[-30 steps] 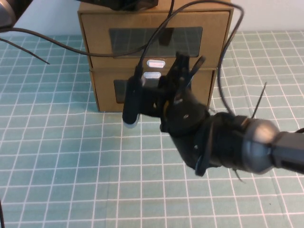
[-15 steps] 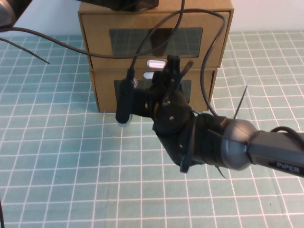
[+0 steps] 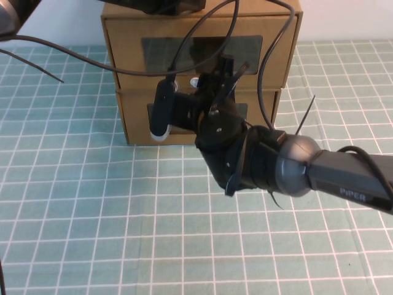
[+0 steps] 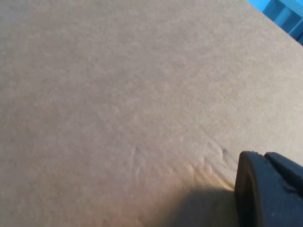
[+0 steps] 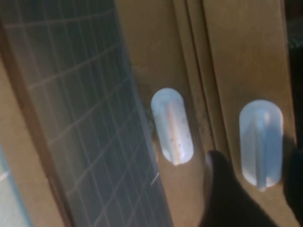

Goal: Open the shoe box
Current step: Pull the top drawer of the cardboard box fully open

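Two cardboard shoe boxes stood stacked at the top centre of the high view, the upper box (image 3: 126,52) on the lower box (image 3: 132,126), both on a green checked mat (image 3: 73,215). Each front had a dark window and a pale pull tab.

The right gripper (image 3: 232,69) was up against those fronts. Its jaws were released and apart, with a white tab (image 5: 260,142) lying between them and the second tab (image 5: 173,125) just beside. Which box the straddled tab belonged to could not be told.

The left gripper (image 3: 161,5) sat on top of the upper box at the top edge of the frame. Whether it was clenched could not be told.

The step in hand looked like the reach for the tab. The next move would call for closing squarely on it, then pulling straight out toward the bottom of the frame while the stack was held steady.
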Robot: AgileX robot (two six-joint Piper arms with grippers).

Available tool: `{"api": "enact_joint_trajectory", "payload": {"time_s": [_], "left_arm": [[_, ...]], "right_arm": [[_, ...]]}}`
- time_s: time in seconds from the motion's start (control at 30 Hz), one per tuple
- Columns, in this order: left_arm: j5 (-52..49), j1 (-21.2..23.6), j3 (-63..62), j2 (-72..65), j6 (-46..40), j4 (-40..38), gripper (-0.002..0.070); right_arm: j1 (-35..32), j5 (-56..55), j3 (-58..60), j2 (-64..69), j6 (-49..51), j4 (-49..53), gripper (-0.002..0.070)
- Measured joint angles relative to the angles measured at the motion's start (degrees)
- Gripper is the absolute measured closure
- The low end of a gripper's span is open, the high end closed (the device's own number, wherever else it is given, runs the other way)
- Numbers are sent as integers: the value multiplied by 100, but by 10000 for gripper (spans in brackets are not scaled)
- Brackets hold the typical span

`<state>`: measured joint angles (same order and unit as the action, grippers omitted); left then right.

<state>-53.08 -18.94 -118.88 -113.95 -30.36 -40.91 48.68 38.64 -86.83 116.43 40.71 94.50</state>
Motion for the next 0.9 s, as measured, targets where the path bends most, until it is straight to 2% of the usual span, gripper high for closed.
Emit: {"api": "enact_joint_trajectory", "payload": {"time_s": [0.13, 0.27, 0.33, 0.57, 0.9], "left_arm": [[0, 4, 0, 0, 8, 0, 680], [0, 4, 0, 0, 8, 0, 680], [0, 4, 0, 0, 8, 0, 680], [-39, 4, 0, 0, 8, 0, 680], [-145, 4, 0, 0, 8, 6, 680]], "right_arm": [[-125, -246, -185, 92, 0, 0, 454], [-190, -349, -222, 105, 0, 64, 606], [-190, -349, -222, 127, -9, 64, 647], [-36, -77, -126, 83, -58, 64, 661], [706, 644, 1046, -575, 260, 85, 666]]}}
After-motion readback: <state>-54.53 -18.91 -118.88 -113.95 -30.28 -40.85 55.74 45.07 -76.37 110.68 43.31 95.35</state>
